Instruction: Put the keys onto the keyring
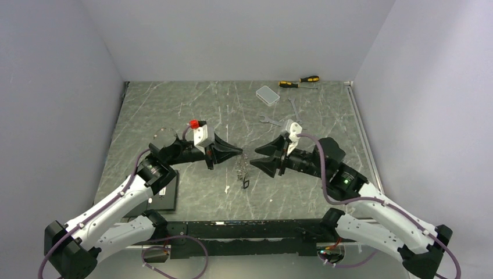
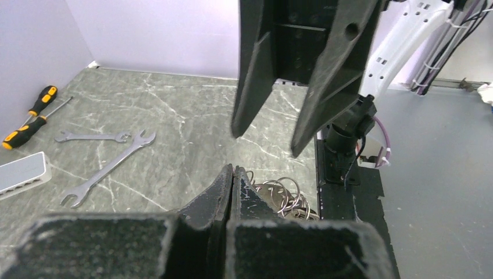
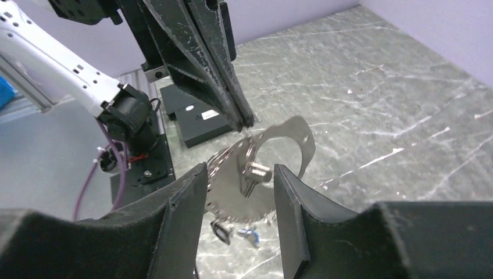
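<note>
Grey-green marbled table: at mid-frame the left gripper is clamped tight on the keyring, with the keys dangling beneath. The right gripper stands parted just to the right of them. Farther off, upper right, lie wrenches and screwdrivers.

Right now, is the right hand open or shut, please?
Open: the right hand shows a wide gap between its fingers, with the keyring visible through it.
</note>
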`<state>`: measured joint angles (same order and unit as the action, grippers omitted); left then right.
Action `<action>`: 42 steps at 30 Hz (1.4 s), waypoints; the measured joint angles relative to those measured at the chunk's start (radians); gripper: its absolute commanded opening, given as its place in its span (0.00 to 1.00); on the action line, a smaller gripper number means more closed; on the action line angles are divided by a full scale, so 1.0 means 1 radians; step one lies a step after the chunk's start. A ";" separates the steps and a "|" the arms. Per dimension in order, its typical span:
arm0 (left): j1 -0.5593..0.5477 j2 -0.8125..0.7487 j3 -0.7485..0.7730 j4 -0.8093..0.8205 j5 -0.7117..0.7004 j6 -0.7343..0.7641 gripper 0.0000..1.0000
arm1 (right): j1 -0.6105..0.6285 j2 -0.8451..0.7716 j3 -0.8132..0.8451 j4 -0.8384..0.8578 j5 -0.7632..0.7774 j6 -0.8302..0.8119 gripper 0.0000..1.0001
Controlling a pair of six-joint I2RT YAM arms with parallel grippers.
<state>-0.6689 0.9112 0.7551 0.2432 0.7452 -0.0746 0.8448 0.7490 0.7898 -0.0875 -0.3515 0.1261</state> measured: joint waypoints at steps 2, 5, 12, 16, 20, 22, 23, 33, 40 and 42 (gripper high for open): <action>0.000 0.000 -0.002 0.010 0.013 -0.008 0.00 | 0.000 0.035 0.000 0.056 -0.026 -0.029 0.45; 0.000 0.000 -0.010 0.024 0.027 -0.020 0.00 | 0.000 0.089 0.000 0.098 -0.058 -0.063 0.44; 0.001 0.000 -0.015 0.029 0.044 -0.024 0.00 | 0.000 0.114 0.000 0.148 -0.112 -0.121 0.38; 0.001 0.000 -0.015 0.030 0.045 -0.024 0.00 | 0.000 0.129 0.000 0.150 -0.124 -0.138 0.36; 0.001 0.000 -0.015 0.030 0.045 -0.025 0.00 | 0.000 0.139 0.000 0.150 -0.123 -0.154 0.32; 0.001 0.000 -0.015 0.030 0.046 -0.025 0.00 | -0.002 0.143 0.002 0.148 -0.123 -0.163 0.29; 0.001 0.000 -0.015 0.030 0.047 -0.025 0.00 | -0.003 0.145 0.003 0.148 -0.123 -0.169 0.27; 0.002 -0.009 -0.015 0.036 0.048 -0.024 0.00 | -0.010 0.159 0.027 0.136 -0.134 -0.190 0.12; 0.003 -0.012 -0.016 0.037 0.047 -0.024 0.00 | -0.010 0.162 0.030 0.134 -0.141 -0.194 0.12; 0.003 -0.013 -0.016 0.036 0.047 -0.024 0.00 | -0.010 0.162 0.030 0.134 -0.141 -0.194 0.12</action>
<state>-0.6662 0.8982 0.7395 0.2794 0.7918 -0.0990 0.8345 0.9108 0.8200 0.0463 -0.4923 -0.0681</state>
